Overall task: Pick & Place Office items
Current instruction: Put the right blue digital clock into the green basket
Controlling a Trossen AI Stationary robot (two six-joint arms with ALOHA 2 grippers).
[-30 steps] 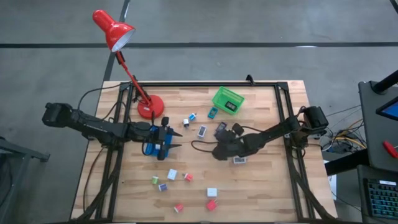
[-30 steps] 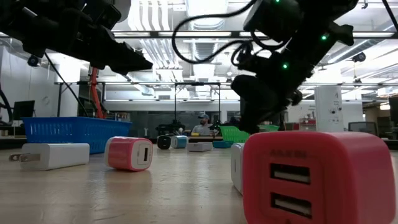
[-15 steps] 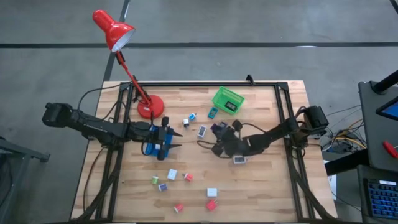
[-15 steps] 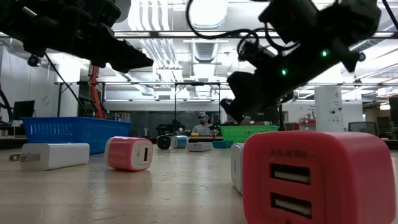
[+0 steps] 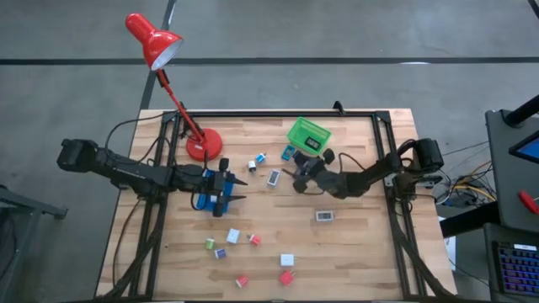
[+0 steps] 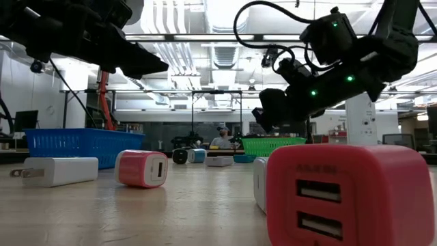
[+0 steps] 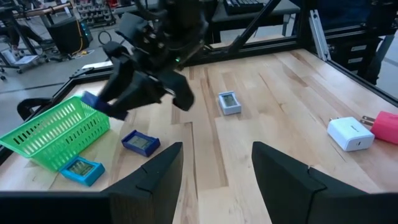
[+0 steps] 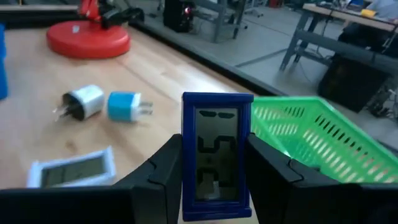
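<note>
My right gripper (image 5: 297, 172) hovers over the table's middle, just near of the green basket (image 5: 309, 135), shut on a blue-framed flat piece with a grey display (image 8: 217, 149). The same piece shows in the left wrist view (image 7: 93, 103), above another blue flat piece (image 7: 140, 142) that lies flat on the wood. A teal piece (image 5: 288, 152), two small plugs (image 5: 257, 161) and a grey flat piece (image 5: 325, 215) lie around it. My left gripper (image 5: 232, 189) waits open beside the blue tray (image 5: 205, 197), nothing between its fingers (image 7: 155, 180). My right gripper pinches the blue piece by its two long side edges (image 8: 186, 183) between its two fingers, low on the frame. The fingers come nearly level from the table's right. The piece stands upright in the hold, display toward the wrist, lifted clear of the table.
The red lamp's base (image 5: 202, 145) stands at the far left. Several small blocks lie toward the near edge, among them a white one (image 5: 286, 260) and a red one (image 5: 285, 277). A pink charger (image 6: 348, 195) sits close to the low camera.
My right gripper has tilted up from a slant to nearly level, and has gone toward the far edge and the green basket. It stays shut on the blue piece, which rides clear of the table.
</note>
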